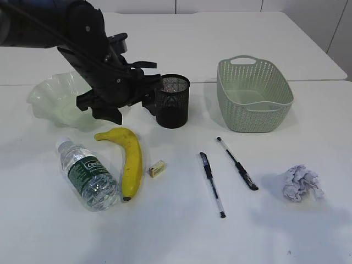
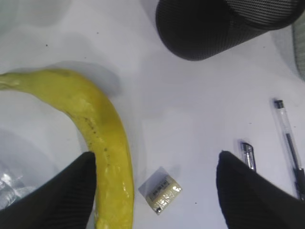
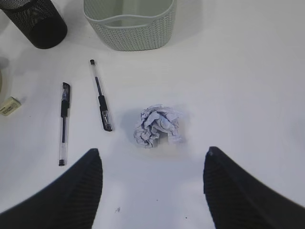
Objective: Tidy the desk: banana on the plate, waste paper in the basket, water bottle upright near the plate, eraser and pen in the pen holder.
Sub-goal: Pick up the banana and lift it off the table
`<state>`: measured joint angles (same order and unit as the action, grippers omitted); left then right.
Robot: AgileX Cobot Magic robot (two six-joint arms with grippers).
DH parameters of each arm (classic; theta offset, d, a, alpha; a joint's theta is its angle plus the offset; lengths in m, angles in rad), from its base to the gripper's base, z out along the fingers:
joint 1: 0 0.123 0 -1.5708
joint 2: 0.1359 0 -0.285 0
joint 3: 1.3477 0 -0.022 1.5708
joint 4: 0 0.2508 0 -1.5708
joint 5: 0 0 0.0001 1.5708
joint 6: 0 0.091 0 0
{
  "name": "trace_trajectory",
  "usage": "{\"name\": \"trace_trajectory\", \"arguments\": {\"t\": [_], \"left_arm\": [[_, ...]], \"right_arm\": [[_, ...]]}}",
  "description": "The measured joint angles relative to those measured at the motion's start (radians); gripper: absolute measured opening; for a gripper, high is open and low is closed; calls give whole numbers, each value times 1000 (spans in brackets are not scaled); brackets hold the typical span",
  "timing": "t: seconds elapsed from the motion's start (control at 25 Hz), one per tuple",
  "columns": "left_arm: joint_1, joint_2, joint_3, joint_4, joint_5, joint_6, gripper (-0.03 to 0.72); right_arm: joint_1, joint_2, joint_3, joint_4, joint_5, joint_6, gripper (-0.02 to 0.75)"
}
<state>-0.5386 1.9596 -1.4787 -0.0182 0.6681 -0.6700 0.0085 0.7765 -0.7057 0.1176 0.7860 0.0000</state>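
Nothing on the desk [image 1: 181, 231] is looking tidied yet, so the whole task appears to be lying ahead. The banana [image 1: 130, 159] is lying on the desk at lower left of the exterior view, just below the plate [image 1: 50, 99], which is sitting at the left edge with nothing visible in it. The water bottle [image 1: 88, 174] is lying on its side just beside the banana. The eraser [image 1: 157, 168] is resting just right of the banana, and two pens [image 1: 212, 183] are lying at lower centre, outside the pen holder [image 1: 172, 100] standing at upper centre. The waste paper [image 1: 300, 183] is sitting at lower right, well apart from the basket [image 1: 253, 94] at upper right, which is looking empty.

The left gripper [image 2: 155, 191] is hanging open over the banana and eraser, gripping nothing, so the banana is probably the first target. The right gripper [image 3: 152, 186] is also spread open and empty above the waste paper; the arm itself is not showing in the exterior view.
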Motion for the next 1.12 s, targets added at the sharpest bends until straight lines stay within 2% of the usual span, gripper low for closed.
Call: {"name": "trace_trajectory", "arguments": {"t": [0.48,1.12], "left_arm": [[3,55,0,112,27,-132,559],[3,150,-4,114,44,-165,559]], "right_arm": [[0,0,0,0,0,0,493],[0,0,0,0,0,0,493]]}}
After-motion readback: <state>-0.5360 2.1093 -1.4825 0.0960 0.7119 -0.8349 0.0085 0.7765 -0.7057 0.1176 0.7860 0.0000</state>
